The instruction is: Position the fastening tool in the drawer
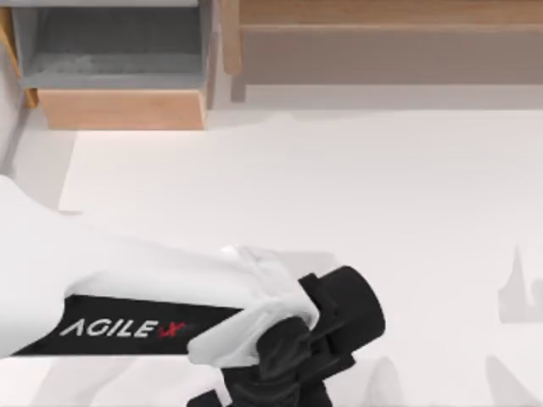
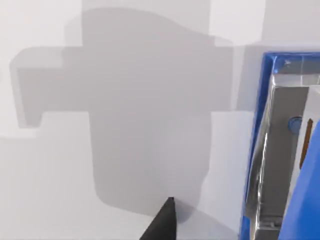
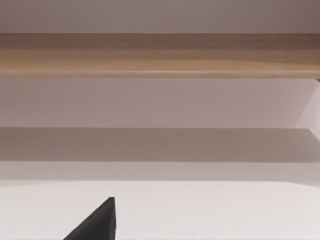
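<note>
Top view showed the drawer (image 1: 119, 76) pulled open at the far left, ready to receive. Left arm reached over the near table; its wrist view caught the fastening tool (image 2: 280, 150) lying on the table, ungrasped. Neither gripper's opening could be told.

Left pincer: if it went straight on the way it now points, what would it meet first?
Probably the bare table: the left pincer looks down onto its own shadow there. The fastening tool lies off to one side.
</note>
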